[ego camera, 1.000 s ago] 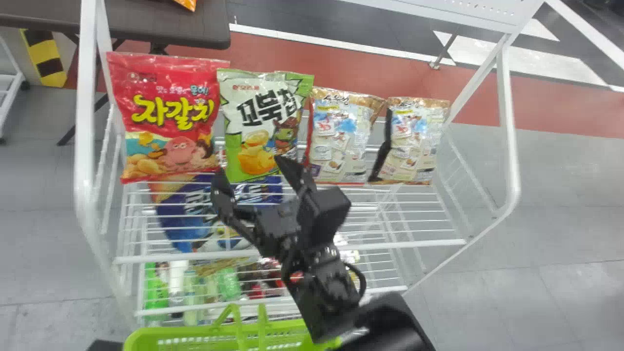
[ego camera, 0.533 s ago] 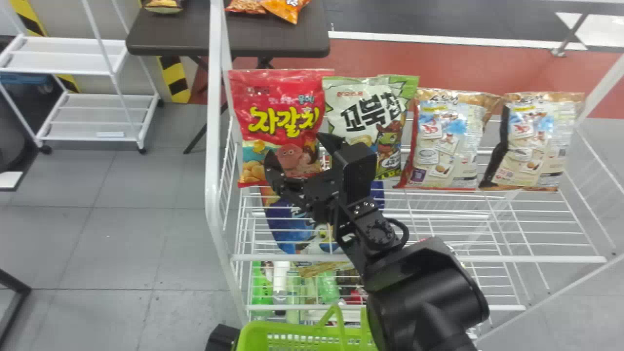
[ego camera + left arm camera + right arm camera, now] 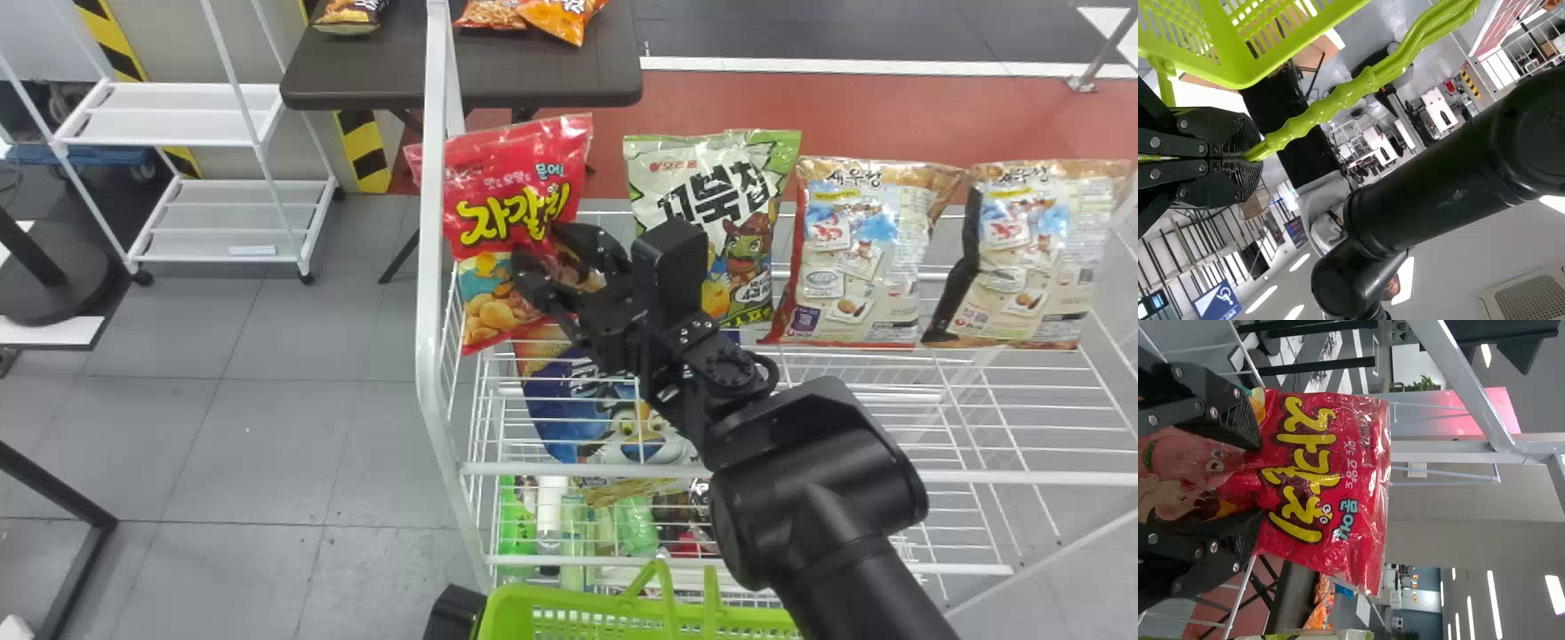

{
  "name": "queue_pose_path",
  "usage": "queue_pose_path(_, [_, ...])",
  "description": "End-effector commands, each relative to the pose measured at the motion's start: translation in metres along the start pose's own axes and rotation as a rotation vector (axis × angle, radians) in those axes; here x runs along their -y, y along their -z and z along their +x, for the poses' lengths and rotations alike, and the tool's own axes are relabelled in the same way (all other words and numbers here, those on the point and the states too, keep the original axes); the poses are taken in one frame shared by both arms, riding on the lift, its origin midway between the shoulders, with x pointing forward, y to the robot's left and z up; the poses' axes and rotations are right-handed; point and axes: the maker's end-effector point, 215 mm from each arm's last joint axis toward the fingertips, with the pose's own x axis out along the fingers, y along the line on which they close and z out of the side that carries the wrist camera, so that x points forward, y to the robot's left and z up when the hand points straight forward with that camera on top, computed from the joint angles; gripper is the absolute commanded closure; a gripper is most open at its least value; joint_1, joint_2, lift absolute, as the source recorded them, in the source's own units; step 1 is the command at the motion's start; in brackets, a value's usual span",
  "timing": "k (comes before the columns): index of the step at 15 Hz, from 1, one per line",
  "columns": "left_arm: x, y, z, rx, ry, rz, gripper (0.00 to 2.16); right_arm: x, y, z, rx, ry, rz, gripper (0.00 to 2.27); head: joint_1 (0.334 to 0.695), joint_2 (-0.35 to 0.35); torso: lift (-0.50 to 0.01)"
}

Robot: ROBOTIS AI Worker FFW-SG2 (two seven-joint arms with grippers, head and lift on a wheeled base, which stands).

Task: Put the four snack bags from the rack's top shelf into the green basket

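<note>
At L end of white wire top shelf (image 3: pixel 800 475): glossy red snack bag (image 3: pixel 511 209), tilted; my R gripper (image 3: pixel 537 247) at its face, jaws part-open, firm hold unconf. My L gripper (image 3: pixel 455 613) clamps green plastic basket (image 3: pixel 551 596) by its handle (image 3: pixel 1338 103).

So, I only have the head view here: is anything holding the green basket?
Observer: Yes. In the left wrist view, the left gripper is shut on the green basket's handle.

Visitor: Neat! And what's hidden behind the other claw, on the red bag?

Observer: In the right wrist view, a pink cartoon face printed on the red bag shows between the right gripper's two parted fingers.
</note>
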Motion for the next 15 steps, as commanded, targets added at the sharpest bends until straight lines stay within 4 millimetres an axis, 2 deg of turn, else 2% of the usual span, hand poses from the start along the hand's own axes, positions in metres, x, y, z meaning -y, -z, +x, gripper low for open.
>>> queue_pose_path(1, [0.000, 0.000, 0.000, -0.001, 0.000, -0.001, 2.11, 0.000, -0.001, 0.000, 0.000, -0.019, 0.007, 2.04, 0.695, 0.020, 0.000])
queue_pose_path(3, [-0.002, 0.001, 0.000, -0.001, 0.000, -0.004, 2.11, -0.010, 0.005, -0.004, -0.007, -0.047, 0.020, 2.08, 0.695, 0.022, 0.000])
queue_pose_path(6, [-0.002, 0.001, 0.001, 0.000, 0.000, -0.006, 2.11, -0.032, 0.001, -0.014, 0.009, -0.091, 0.031, 2.10, 0.695, 0.034, 0.000])
queue_pose_path(8, [-0.003, 0.001, 0.001, 0.001, -0.002, -0.007, 2.11, -0.050, 0.000, -0.030, 0.007, -0.115, 0.060, 2.10, 0.695, 0.044, 0.000])
queue_pose_path(11, [-0.002, 0.000, 0.000, 0.010, -0.004, -0.006, 2.11, -0.068, -0.019, -0.063, 0.027, -0.107, 0.104, 2.10, 0.695, 0.062, 0.000])
queue_pose_path(13, [-0.002, 0.000, -0.001, 0.012, -0.007, -0.008, 2.11, -0.056, -0.037, -0.099, 0.061, -0.049, 0.120, 2.10, 0.695, 0.060, 0.000])
queue_pose_path(15, [-0.003, 0.000, -0.001, 0.010, -0.010, -0.011, 2.11, -0.038, -0.045, -0.137, 0.067, 0.011, 0.099, 2.10, 0.695, 0.014, 0.000])
